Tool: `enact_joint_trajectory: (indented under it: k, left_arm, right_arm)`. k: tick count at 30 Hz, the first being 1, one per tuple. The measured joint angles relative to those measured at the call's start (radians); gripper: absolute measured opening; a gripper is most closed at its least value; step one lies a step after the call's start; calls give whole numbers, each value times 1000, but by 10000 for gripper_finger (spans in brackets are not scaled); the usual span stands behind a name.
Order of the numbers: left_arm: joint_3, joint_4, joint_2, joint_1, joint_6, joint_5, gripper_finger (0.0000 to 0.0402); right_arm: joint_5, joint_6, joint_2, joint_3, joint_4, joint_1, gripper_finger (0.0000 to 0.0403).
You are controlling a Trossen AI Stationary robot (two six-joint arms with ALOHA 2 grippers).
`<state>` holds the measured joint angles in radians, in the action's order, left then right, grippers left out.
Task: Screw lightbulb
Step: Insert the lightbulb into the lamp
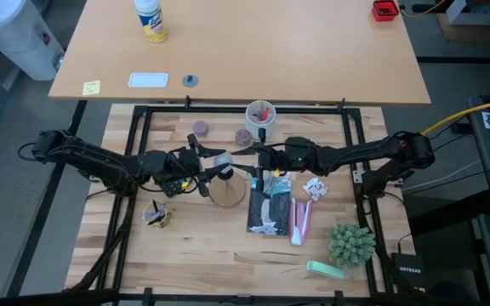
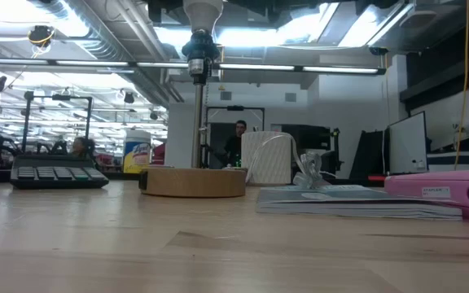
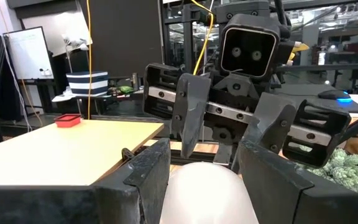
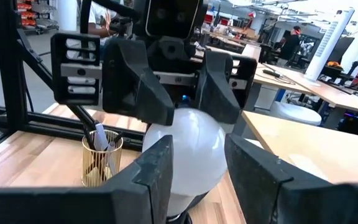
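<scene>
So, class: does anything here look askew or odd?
Nothing stands out. The lightbulb sits upright on the socket post, with the left gripper and right gripper around it.

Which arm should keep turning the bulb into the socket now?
Probably the left. The left gripper brackets the lightbulb on both sides above the wooden stand. The right gripper also sits astride the bulb, so either could; grip firmness is unclear.

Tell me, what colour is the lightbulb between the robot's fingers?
The lightbulb is frosted white. The right wrist view shows it best.
</scene>
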<state>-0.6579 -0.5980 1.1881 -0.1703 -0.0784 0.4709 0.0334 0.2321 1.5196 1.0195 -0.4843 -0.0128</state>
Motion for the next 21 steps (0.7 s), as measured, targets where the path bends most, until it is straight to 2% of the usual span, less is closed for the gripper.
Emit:
enact_joint_trajectory:
  k: [21]
  left_arm:
    - [0, 0, 0, 0, 0, -1, 180]
  right_arm:
    - [0, 12, 6, 0, -55, 0, 141]
